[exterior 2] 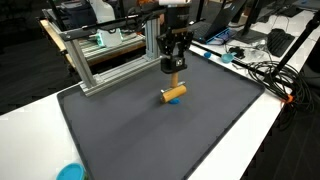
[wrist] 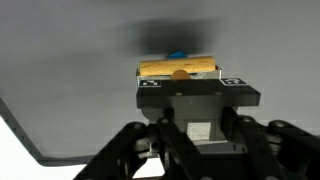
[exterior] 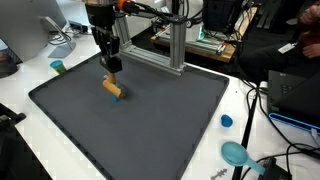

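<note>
The claw (exterior: 112, 76) is narrow, gripping a black block on the handle of a tan wooden cylinder (exterior: 114, 90) over the dark mat (exterior: 150, 120). A teal cup (exterior: 58, 67) stands at ten o'clock from it.

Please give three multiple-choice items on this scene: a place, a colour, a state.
1. Where is the orange cylinder? A) inside a box B) over the mat, at the gripper C) on a shelf
2. What colour is the mat? A) dark grey B) red C) yellow
3. How is the gripper? A) wide open B) shut on the black block C) out of view
Answers: 1 B, both exterior views show it under the gripper; 2 A, it looks dark grey; 3 B, the gripper clamps the black block in the wrist view.
</note>
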Motion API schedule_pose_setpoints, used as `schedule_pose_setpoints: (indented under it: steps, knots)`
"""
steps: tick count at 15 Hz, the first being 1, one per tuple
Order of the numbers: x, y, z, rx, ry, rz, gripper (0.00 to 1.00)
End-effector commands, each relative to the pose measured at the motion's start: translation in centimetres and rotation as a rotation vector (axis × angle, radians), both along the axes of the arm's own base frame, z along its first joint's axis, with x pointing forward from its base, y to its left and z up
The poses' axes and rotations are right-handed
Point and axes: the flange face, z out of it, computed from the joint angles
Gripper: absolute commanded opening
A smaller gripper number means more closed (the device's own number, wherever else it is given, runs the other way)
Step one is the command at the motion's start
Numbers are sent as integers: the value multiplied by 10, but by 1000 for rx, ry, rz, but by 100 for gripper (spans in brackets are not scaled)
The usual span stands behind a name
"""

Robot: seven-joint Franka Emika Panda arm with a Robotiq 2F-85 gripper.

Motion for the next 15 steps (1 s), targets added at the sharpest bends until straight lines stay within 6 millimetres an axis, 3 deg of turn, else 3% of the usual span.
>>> schedule_pose_setpoints:
  steps: [1,9,15]
  knots:
    - [4,-4,-2,6,-1,-3,21]
    - [13,-3,-13,4,19,5,21]
    - [-6,13,19,-35,16,26,21]
